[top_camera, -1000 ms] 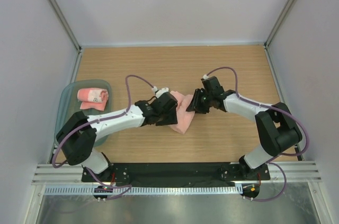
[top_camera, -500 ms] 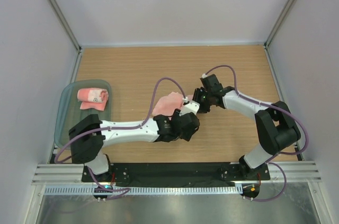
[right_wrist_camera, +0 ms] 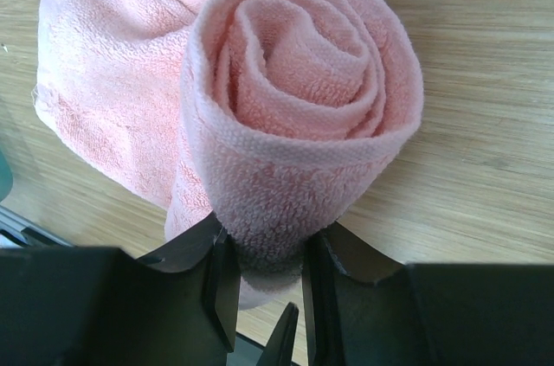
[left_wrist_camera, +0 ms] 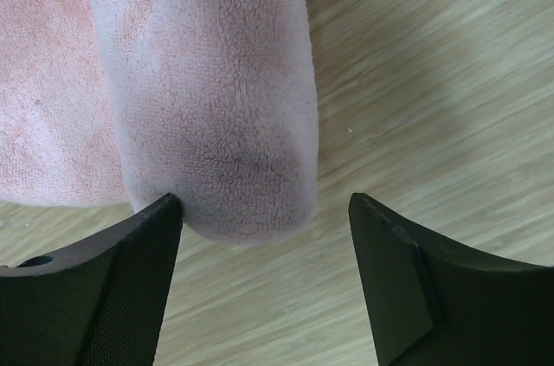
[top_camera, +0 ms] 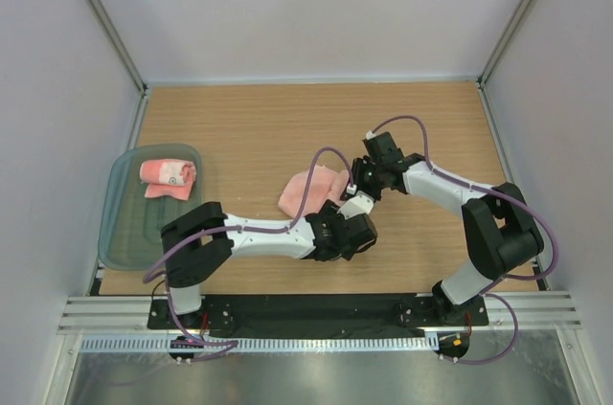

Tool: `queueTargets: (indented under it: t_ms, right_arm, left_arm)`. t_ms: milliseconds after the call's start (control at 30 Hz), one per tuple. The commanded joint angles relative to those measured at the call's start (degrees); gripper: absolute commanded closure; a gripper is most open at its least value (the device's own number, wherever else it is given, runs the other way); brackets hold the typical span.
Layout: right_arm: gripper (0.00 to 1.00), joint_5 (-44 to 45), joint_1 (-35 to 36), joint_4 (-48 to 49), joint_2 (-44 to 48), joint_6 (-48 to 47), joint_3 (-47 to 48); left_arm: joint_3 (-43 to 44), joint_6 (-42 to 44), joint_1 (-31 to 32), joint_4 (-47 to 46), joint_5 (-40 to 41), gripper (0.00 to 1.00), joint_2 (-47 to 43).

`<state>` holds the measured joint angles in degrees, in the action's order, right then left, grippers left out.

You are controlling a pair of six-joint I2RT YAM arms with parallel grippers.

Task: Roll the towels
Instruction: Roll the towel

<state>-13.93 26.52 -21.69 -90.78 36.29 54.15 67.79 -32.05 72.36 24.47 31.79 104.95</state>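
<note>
As the right gripper (right_wrist_camera: 264,275) pinches the towel roll (right_wrist_camera: 294,115):
left gripper (left_wrist_camera: 264,210) is spread wide at the roll's other end.

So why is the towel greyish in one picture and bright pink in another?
Left wrist view: the towel sits in shadow, so it looks greyish. Right wrist view: light lands on it, so it's bright pink and sharp, dark only where the right gripper pinches it.

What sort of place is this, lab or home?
Most likely an enclosed lab test cell, not a home: blank white walls box in a bare wooden tabletop, and the only props are pink towels and a plastic tray.
</note>
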Motion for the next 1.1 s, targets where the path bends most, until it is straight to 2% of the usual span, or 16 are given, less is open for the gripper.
queueTargets:
  t_ms: [0,200,300,333,433,500,533,600,733,800,900,933,1067]
  right_arm:
    - [0.76,-0.31,0.2,-3.44,-0.36,-1.58,1.92]
    - [0.76,-1.88,0.28,-3.62,-0.8,-2.02,2.54]
    - [0.76,-3.55,0.28,-3.27,-1.68,-2.02,2.63]
    - [0.76,-3.99,0.28,-3.35,-1.94,-2.02,2.63]
    - [0.76,-6.01,0.2,-3.36,-2.82,-2.54,2.54]
    - [0.76,-6.46,0.28,-3.53,-3.43,-2.72,2.28]
    - [0.76,-6.98,0.28,-3.44,-3.61,-2.72,2.28]
    - [0.76,-7.33,0.2,-3.71,-3.96,-2.89,2.19]
    - [0.75,-7.34,0.2,-4.23,-4.14,-3.07,2.54]
    - [0.75,-6.55,0.28,-5.19,-4.05,-3.33,3.41]
    - [0.54,-4.97,-0.07,-7.04,-3.79,-3.86,4.99]
    - [0.41,-4.7,-0.16,-7.4,-3.7,-3.95,5.35]
    - [0.27,-3.03,-2.08,-8.98,-3.44,-3.86,7.89]
  left_arm:
    - [0.06,-1.34,-0.64,-0.74,1.96,0.22,2.28]
    - [-1.96,-0.65,-3.1,-3.89,-2.78,0.25,3.86]
    - [-1.87,-0.03,-4.15,-5.3,-4.54,0.32,4.65]
    - [-1.87,-0.03,-4.5,-5.57,-5.33,0.37,4.74]
    - [-1.78,0.15,-6.0,-6.54,-6.74,0.43,5.53]
    - [-1.87,0.32,-6.96,-7.59,-8.84,0.53,5.97]
    - [-1.87,0.32,-7.66,-7.77,-9.2,0.62,6.23]
    - [-1.78,0.5,-8.46,-8.38,-11.22,0.73,6.67]
    - [-2.05,1.03,-9.51,-9.17,-14.56,0.85,6.24]
    - [-2.31,0.77,-10.48,-9.26,-17.79,0.88,5.45]
    - [-3.8,0.24,-12.15,-9.7,-22.36,0.91,2.9]
    - [-4.15,0.06,-12.5,-9.88,-23.95,0.92,2.2]
    - [-5.56,-0.64,-13.65,-10.32,-29.32,0.92,-1.05]
